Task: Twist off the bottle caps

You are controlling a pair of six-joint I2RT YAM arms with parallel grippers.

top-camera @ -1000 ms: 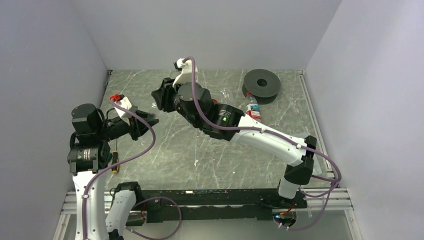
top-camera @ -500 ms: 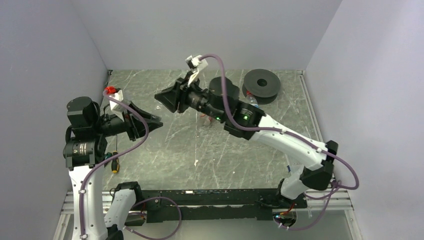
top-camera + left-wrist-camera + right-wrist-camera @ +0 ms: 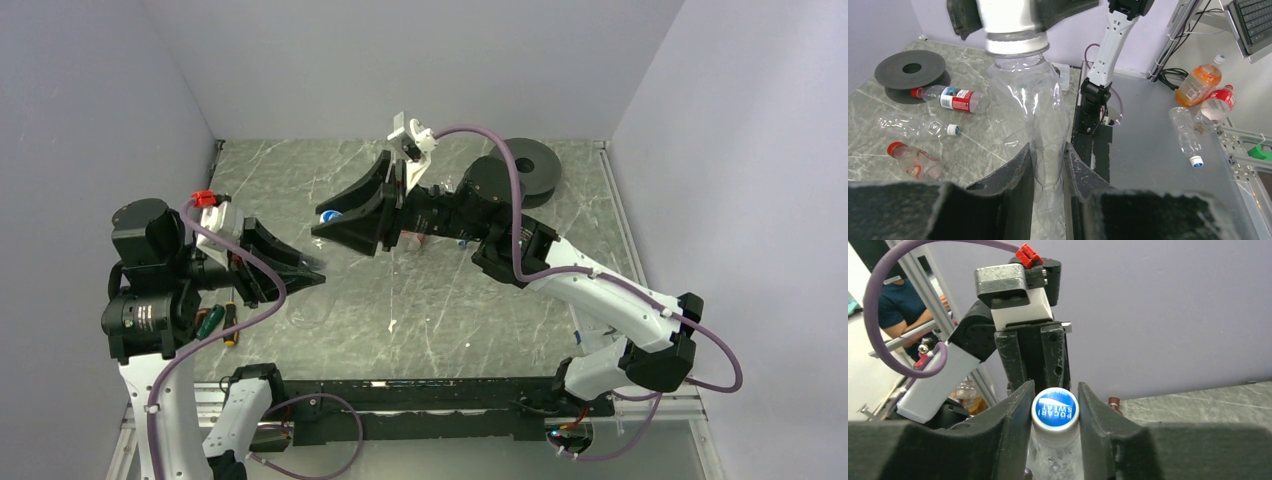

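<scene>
Gripping it from opposite ends, the two arms held one clear bottle [image 3: 1030, 95] in the air above the table [image 3: 430, 320], toward nine o'clock from the table's middle in the overhead view. The left fingers [image 3: 1015, 180] were clenched on the bottle's lower body, where the thin wall looked pinched between them. The right fingers [image 3: 1010, 425] were closed on the sides of its blue-and-white cap [image 3: 1054, 410], which sat squarely between them. The cap was on the neck, so I judged the unscrewing not yet done. The likeliest failure was the soft body twisting or crumpling in the left grip when the right wrist turned; bottle and cap would then rotate together and nothing would loosen. The smooth cap could also slip in the right fingers, or a sideways pull could drag the bottle free and drop it. A red-labelled bottle [image 3: 955, 98] lay on the table at ten o'clock in the left wrist view, just beside a black spool [image 3: 910, 70].
</scene>
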